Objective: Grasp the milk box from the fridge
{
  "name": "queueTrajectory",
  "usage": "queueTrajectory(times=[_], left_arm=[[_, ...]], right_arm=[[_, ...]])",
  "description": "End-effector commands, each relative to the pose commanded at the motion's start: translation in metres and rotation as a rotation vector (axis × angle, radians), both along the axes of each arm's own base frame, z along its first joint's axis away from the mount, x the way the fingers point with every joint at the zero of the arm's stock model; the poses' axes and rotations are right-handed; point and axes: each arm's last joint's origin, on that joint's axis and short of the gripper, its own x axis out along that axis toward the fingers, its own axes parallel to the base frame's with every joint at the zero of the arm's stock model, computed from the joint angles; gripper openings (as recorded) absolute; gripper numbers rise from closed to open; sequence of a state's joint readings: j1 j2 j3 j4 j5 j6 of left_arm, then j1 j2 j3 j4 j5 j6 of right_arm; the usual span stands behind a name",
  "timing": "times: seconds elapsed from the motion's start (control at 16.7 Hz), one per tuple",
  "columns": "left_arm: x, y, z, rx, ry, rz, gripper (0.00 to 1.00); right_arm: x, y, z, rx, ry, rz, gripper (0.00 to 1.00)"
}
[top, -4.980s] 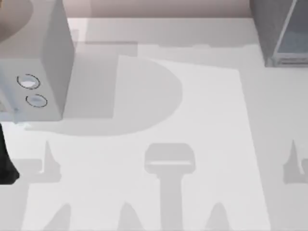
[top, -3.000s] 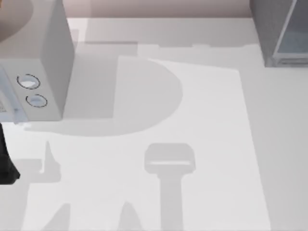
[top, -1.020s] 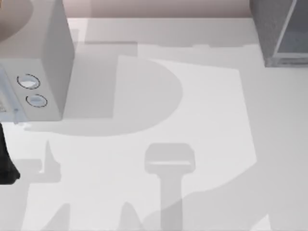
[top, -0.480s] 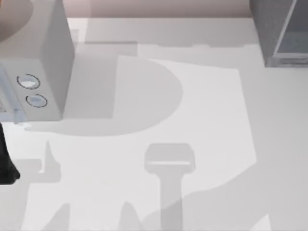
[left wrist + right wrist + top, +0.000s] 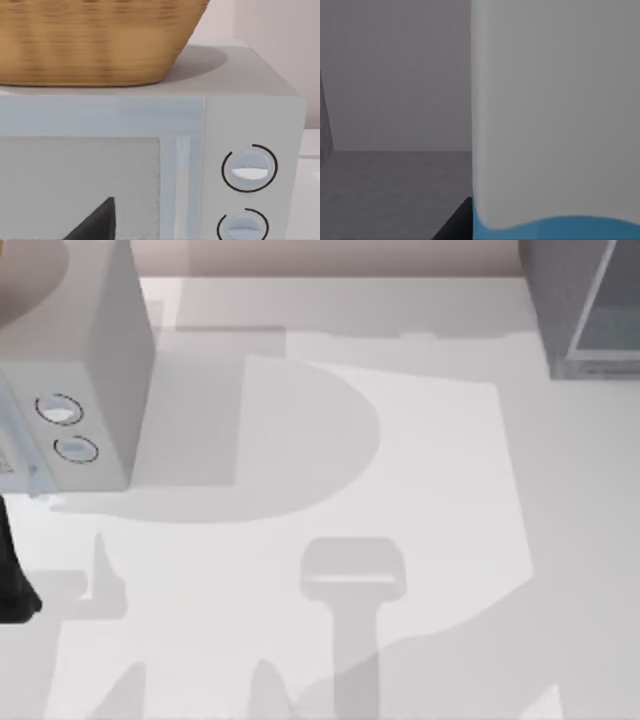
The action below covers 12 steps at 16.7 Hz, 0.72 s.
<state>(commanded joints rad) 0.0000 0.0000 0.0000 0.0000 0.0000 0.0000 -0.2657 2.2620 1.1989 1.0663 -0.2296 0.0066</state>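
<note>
Two arms, one carton, listed from the table's left to its right.

Item, far left: light grey box with two round dials, standing on the table. A woven basket sits on its roof. The left arm is a dark shape at the table's left edge, just near of this box, its wrist camera facing the dialled front. A dark wedge low in that view may be part of its end effector; whether that end effector is open or closed cannot be told. Judged idle and well apart from the job.

Item, centre: bare table, crossed only by shadows.

Item, far right: fridge, dark grey cabinet with a pale frame edge, at the table's far right corner. The right wrist camera looks into its dim grey inside.

Item, inside the fridge: milk box, upright, long axis vertical, white face above a sky-blue band, pressed very close before the right wrist camera. It lies straight ahead of the right end effector, so the right arm is by far the nearer. A dark sliver at the carton's foot may be a finger; open, closed or gripping cannot be told. Judgement: the approach looks all but complete.
</note>
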Motion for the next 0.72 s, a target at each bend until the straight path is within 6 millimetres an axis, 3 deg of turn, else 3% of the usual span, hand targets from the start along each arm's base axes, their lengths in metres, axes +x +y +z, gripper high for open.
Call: queueTrajectory(times=[0.54,0.72], left_arm=[[0.0,0.0,0.0,0.0,0.0,0.0,1.0],[0.0,0.0,0.0,0.0,0.0,0.0,1.0]], right_arm=[[0.0,-0.001,0.002,0.001,-0.002,-0.002,0.0],[0.0,-0.001,0.021,0.0,-0.007,-0.003,0.0]])
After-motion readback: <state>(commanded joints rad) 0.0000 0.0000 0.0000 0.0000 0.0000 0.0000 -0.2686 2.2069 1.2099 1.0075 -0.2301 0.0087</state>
